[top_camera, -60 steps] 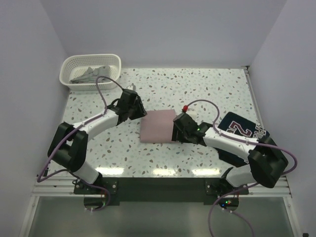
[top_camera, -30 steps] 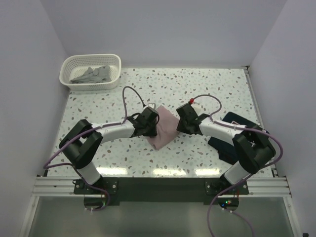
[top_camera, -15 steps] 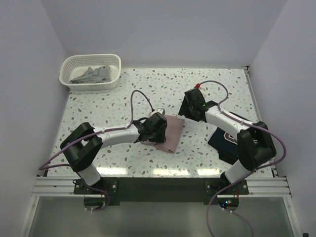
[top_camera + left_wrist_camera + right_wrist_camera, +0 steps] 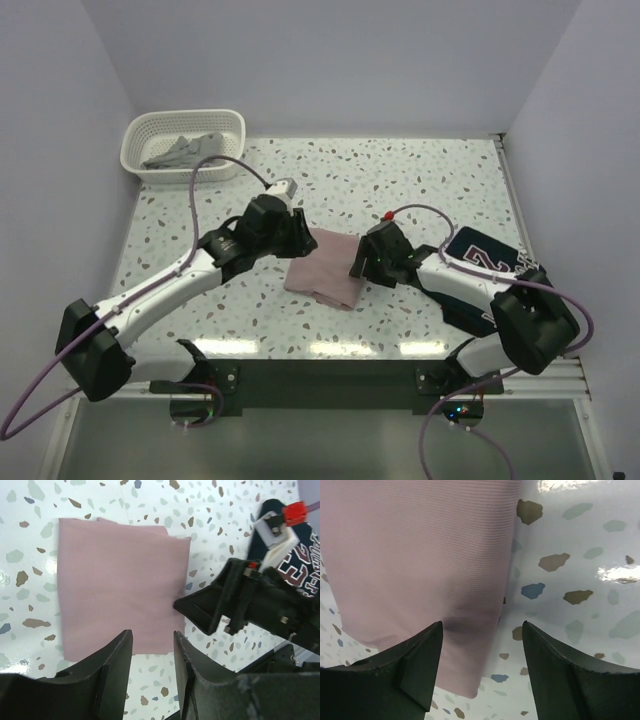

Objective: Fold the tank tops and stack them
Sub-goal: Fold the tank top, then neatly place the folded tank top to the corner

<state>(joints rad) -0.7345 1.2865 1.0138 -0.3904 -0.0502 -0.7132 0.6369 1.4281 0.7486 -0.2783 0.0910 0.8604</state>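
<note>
Dusty pink tank top [image 4: 322, 270], folded into a flat rectangle, lying on the speckled bench [image 4: 400, 180] between the two arms. One short edge slightly uneven, with a second layer peeking out.

Left gripper [image 4: 152, 640] poised above the pink top's left side, clear of the cloth. Jaws parted with a plain gap between them, nothing held. In the wrist view, the dark fingers frame one edge of the pink rectangle, with bare bench showing below that edge.

Right gripper [image 4: 481, 630] low at the pink top's right edge. Jaws spread wide, one finger over pink cloth and the other over bare bench, the folded edge running between them. Nothing clamped. Contact with the fabric impossible to judge. A faint shadow on the cloth beneath the fingers.

Navy tank top [image 4: 480, 265] with white-and-red lettering to the right of the pink top, apart from it, flat on the bench and partly hidden under the right arm.

Grey tank top [image 4: 185, 152] well away to the far left of the pink top, bunched loosely inside a white lattice basket [image 4: 150, 128] at the bench's back corner.
</note>
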